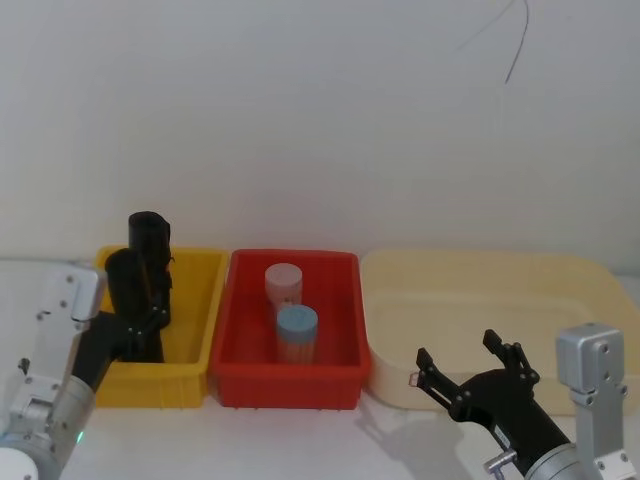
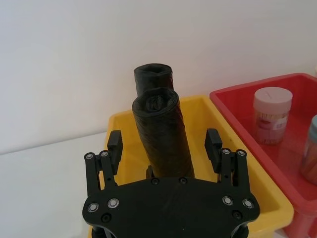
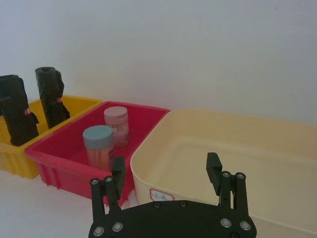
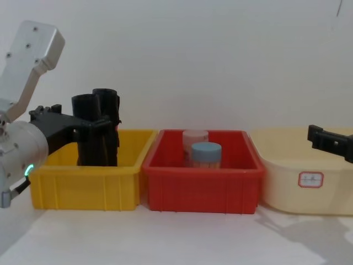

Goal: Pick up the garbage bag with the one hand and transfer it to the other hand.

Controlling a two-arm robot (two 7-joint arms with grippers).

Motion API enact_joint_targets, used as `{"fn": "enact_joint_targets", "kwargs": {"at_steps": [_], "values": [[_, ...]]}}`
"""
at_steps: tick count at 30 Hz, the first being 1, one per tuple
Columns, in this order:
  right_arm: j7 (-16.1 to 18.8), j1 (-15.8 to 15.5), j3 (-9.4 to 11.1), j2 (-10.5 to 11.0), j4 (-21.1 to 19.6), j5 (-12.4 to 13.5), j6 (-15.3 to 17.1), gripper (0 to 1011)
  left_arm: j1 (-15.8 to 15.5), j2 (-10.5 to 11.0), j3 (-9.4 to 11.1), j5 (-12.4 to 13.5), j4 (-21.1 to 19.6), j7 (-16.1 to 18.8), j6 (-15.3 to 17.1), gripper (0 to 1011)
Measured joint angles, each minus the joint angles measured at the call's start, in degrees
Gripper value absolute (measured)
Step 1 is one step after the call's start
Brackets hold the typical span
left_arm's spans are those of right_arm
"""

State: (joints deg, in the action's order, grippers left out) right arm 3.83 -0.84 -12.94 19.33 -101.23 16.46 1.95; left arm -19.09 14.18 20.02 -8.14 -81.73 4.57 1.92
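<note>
Two black rolls stand upright in the yellow bin [image 1: 203, 300]. The nearer one is the garbage bag [image 2: 161, 134] [image 1: 124, 285] [image 4: 90, 138], a tall roll of crinkled black film. My left gripper [image 2: 164, 141] [image 1: 142, 315] is open and straddles its upper part, one finger on each side with gaps to the film. Just behind stands the second black roll [image 2: 153, 77] [image 4: 108, 102], with a small red mark on its side. My right gripper [image 1: 457, 350] [image 3: 166, 166] hangs open and empty at the near rim of the cream tub [image 1: 480, 290], far from the bag.
The red bin [image 1: 240, 340] in the middle holds a blue-lidded jar [image 1: 297, 335] and a pink-lidded jar [image 1: 283, 282]. A plain wall stands close behind the three containers. White tabletop runs along the front.
</note>
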Motion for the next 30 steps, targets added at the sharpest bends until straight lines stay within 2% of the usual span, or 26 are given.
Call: {"fn": "enact_joint_targets", "kwargs": {"at_steps": [16, 25, 27, 30], "values": [[0.0, 0.0, 0.0, 0.0, 0.0, 0.0, 0.0, 1001, -3.78, -2.75, 0.36, 1.32, 7.35, -0.36, -1.57, 1001], [0.0, 0.0, 0.0, 0.0, 0.0, 0.0, 0.0, 1001, -4.95, -4.36, -0.89, 0.43, 9.83, -0.58, -2.5, 840], [0.0, 0.0, 0.0, 0.0, 0.0, 0.0, 0.0, 1002, -5.08, -4.63, -1.17, 0.25, 10.11, -0.6, -2.69, 744], [0.0, 0.0, 0.0, 0.0, 0.0, 0.0, 0.0, 1001, -5.22, -4.93, -1.53, 0.09, 10.29, -0.62, -2.95, 664]]}}
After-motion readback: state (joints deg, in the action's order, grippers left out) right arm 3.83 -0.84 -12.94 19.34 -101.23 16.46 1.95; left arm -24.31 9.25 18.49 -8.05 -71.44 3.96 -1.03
